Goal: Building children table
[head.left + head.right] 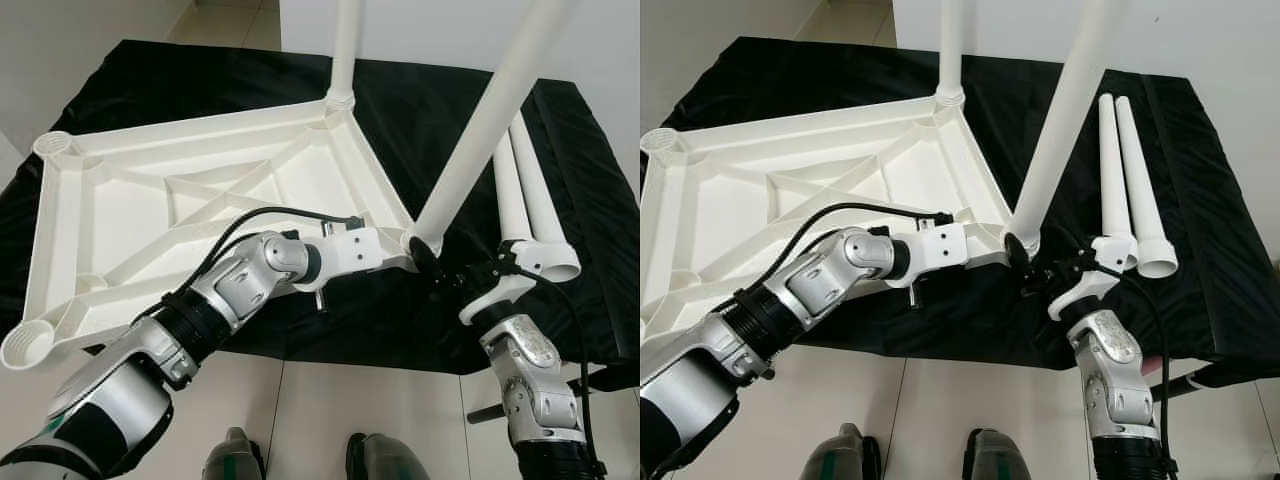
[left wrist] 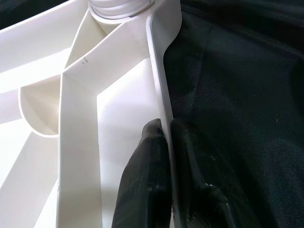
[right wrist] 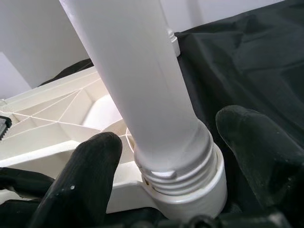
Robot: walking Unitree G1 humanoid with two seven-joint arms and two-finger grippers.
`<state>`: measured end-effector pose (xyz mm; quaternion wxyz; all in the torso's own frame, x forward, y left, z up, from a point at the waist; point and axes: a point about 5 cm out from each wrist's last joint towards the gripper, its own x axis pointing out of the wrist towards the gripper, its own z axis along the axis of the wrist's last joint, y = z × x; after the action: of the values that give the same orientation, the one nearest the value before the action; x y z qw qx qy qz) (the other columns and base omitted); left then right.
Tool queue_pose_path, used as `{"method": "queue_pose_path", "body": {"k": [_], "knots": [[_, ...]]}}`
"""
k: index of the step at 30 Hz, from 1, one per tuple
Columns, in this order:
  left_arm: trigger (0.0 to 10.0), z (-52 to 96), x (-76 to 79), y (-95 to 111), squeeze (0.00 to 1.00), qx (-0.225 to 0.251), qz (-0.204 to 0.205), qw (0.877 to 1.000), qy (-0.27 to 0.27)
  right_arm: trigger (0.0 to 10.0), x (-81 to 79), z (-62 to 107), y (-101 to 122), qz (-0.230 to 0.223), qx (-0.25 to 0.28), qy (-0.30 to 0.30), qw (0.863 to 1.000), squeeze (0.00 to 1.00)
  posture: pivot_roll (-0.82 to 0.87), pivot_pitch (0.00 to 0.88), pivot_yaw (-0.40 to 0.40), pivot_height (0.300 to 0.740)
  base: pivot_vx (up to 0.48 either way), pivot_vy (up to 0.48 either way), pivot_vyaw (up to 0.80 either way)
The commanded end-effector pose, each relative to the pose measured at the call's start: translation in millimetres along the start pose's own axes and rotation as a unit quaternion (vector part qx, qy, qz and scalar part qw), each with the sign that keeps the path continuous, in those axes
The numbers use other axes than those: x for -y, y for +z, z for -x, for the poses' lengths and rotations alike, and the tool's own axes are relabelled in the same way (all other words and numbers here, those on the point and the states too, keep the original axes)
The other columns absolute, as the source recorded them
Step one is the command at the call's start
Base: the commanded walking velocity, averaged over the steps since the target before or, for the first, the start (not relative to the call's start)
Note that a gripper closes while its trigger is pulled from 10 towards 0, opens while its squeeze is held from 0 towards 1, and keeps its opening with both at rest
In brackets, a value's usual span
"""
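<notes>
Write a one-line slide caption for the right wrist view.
Right gripper fingers open around the base of a white table leg threaded into the tabletop's corner socket.

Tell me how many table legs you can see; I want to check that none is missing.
4. One leg stands in the tabletop's far corner; one leans in the near corner by the right claw; two lie loose on the black cloth.

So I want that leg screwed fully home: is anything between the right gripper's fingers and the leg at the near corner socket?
Nothing visible. The right gripper is open, its fingers flanking the table leg just above the threaded socket, with clear gaps.
</notes>
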<state>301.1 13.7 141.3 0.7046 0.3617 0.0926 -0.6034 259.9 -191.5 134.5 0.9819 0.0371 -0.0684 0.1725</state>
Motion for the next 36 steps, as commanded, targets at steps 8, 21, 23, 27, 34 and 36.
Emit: {"method": "queue_pose_path", "body": {"k": [8, 21, 23, 27, 34, 36], "knots": [[10.0, 1.2, 23.6, -0.9, 1.0, -0.005, -0.002, 0.993, -0.116, 10.0, -1.5, -5.0, 0.9, 0.003, -0.004, 0.019, 1.0, 0.0, -0.08, 0.07, 0.014, 0.74, 0.0, 0.0, 0.0], [10.0, 28.5, 7.8, 7.1, 0.0, 0.073, 0.11, 0.99, -0.051, 10.0, 5.2, -22.8, 6.5, 0.025, -0.001, 0.042, 0.999, 0.0, -0.07, 0.05, -0.004, 0.74, 0.0, 0.0, 0.0], [10.0, 32.0, 2.2, 14.9, 0.0, 0.109, 0.134, 0.985, -0.026, 10.0, 6.6, -27.3, 6.1, 0.026, -0.001, 0.042, 0.999, 0.0, -0.06, 0.047, -0.007, 0.74, 0.0, 0.0, 0.0], [10.0, 36.7, -5.0, 23.6, 0.0, 0.147, 0.166, 0.975, 0.008, 10.0, 7.5, -36.9, 4.5, 0.032, -0.002, 0.046, 0.998, 0.0, -0.06, 0.041, -0.014, 0.74, 0.0, 0.0, 0.0], [10.0, 37.1, -6.0, 26.7, 0.0, 0.157, 0.196, 0.967, 0.048, 10.0, 3.5, -59.2, 1.8, 0.031, -0.008, 0.074, 0.997, 0.0, -0.05, 0.03, -0.019, 0.74, 0.0, 0.0, 0.0], [10.0, 36.5, -7.0, 26.9, 0.0, 0.16, 0.204, 0.964, 0.064, 10.0, 3.1, -64.0, -0.5, 0.033, -0.013, 0.077, 0.996, 0.0, -0.05, 0.029, -0.02, 0.74, 0.0, 0.0, 0.0]]}}
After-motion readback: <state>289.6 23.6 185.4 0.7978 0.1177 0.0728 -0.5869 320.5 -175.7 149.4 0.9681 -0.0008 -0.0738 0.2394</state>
